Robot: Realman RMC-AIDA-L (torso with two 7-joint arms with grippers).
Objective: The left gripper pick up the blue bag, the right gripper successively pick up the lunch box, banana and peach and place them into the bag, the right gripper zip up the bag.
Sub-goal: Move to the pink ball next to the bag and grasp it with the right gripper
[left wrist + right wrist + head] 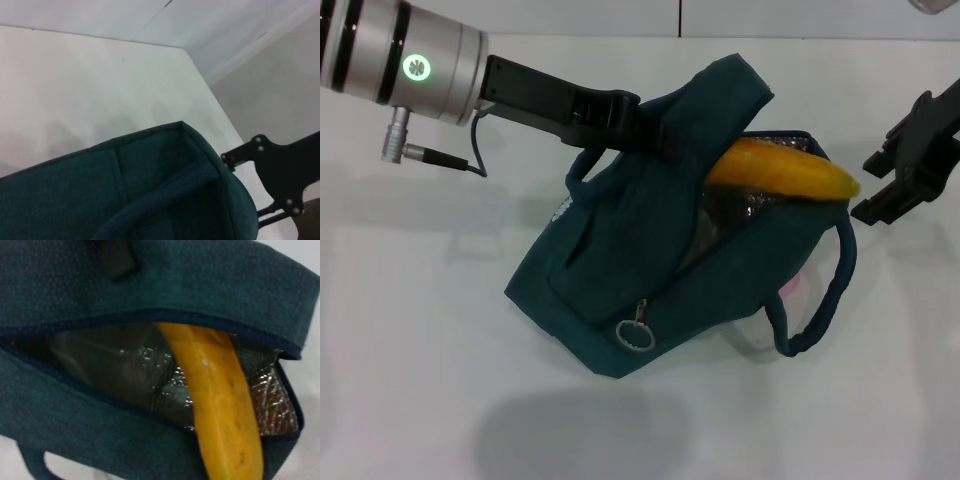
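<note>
Banana (220, 405) fills the right wrist view, one end inside the blue bag (620, 300), other end poking over the rim of the silver-lined opening; banana step looks half done. Left gripper (645, 128) has jaws pinching the bag's top flap, holding the mouth up, while right gripper (910, 170) hangs just beside the banana tip, jaws spread and empty. Next it likely needs to nudge the banana fully in, then fetch the peach, not identifiable here; plain white worktop (420, 350), pale wall behind.
</note>
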